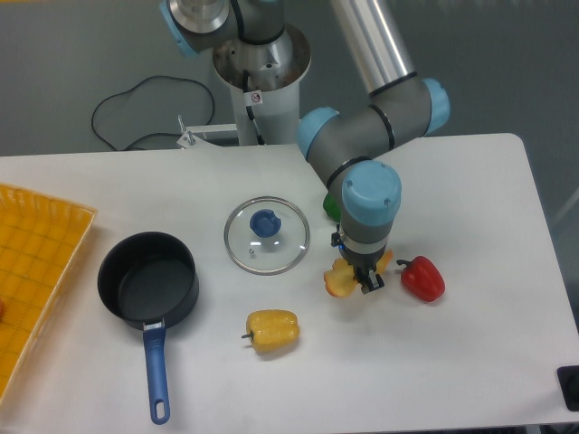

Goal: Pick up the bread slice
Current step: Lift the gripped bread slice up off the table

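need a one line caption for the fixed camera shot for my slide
Claw shut on the bread slice, between a glass lid and a red pepper.

Glossy red pepper; clear glass lid

Nothing readable here, just a small round red prohibition-style sticker on the robot's white cylindrical base.
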### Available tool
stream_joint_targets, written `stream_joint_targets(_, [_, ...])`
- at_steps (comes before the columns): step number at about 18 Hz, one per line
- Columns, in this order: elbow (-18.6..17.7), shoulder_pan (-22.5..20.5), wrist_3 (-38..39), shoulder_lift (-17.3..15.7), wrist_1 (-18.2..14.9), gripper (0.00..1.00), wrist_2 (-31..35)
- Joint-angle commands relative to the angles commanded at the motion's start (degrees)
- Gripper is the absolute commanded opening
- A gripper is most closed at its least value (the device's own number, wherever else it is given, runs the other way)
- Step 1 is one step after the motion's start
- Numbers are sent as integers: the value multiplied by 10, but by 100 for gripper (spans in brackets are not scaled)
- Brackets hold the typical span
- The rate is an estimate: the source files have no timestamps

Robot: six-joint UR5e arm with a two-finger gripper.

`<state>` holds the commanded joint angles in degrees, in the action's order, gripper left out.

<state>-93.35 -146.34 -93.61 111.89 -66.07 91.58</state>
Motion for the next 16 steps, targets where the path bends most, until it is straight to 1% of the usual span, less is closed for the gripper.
stream_joint_targets(2, [27, 2, 15, -5, -61, 17, 0])
stream_joint_targets(3, [37, 2, 20, -9, -83, 17, 0])
stream_joint_targets(4, [40, 3, 24, -13, -96, 17, -3])
stream_joint_targets(7, [41, 2, 31, -36, -119, 17, -13])
stream_joint_targets(10, [48, 0, 39, -65, -176, 17, -14])
stream_joint_targets(11, [49, 1, 40, -69, -183, 17, -17])
stream_joint_targets(16, [48, 4, 62, -72, -184, 17, -25])
